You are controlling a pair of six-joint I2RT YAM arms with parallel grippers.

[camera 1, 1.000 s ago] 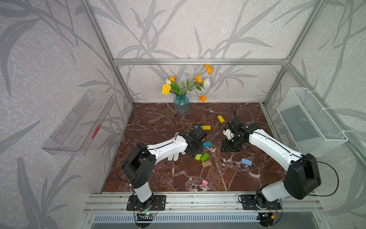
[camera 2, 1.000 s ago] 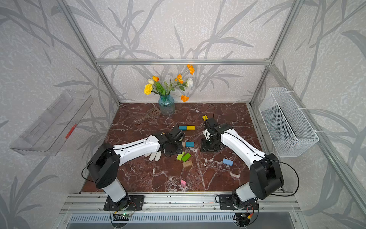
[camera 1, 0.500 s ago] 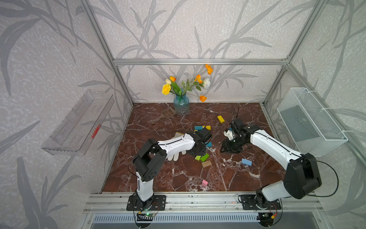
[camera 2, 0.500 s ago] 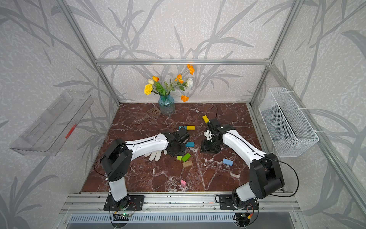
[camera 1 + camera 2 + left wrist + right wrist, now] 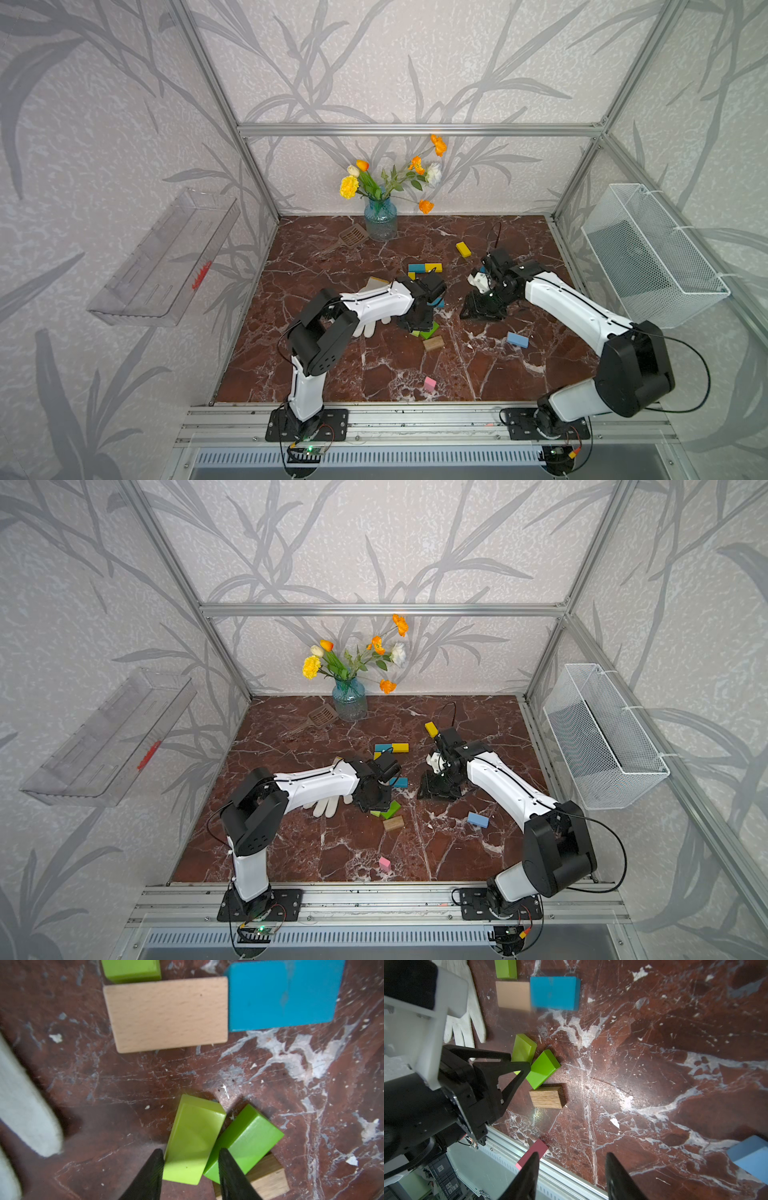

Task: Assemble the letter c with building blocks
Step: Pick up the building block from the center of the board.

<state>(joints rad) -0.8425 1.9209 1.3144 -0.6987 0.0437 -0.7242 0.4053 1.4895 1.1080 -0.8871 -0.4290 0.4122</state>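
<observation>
Half-open left jaws straddle the lime block point(image 5: 193, 1138), not gripping; green block point(image 5: 245, 1138) touches it just outside one jaw, so closing may shove green or twist lime askew; right jaws hang open, empty.

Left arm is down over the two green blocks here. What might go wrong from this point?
1. The left tool straddles the lime block, but one finger sits at the seam with the touching dark green block; closing may pinch or drag both.
2. The dark green block seems to lie against the oak block, so a nudge could shift that too.
</observation>
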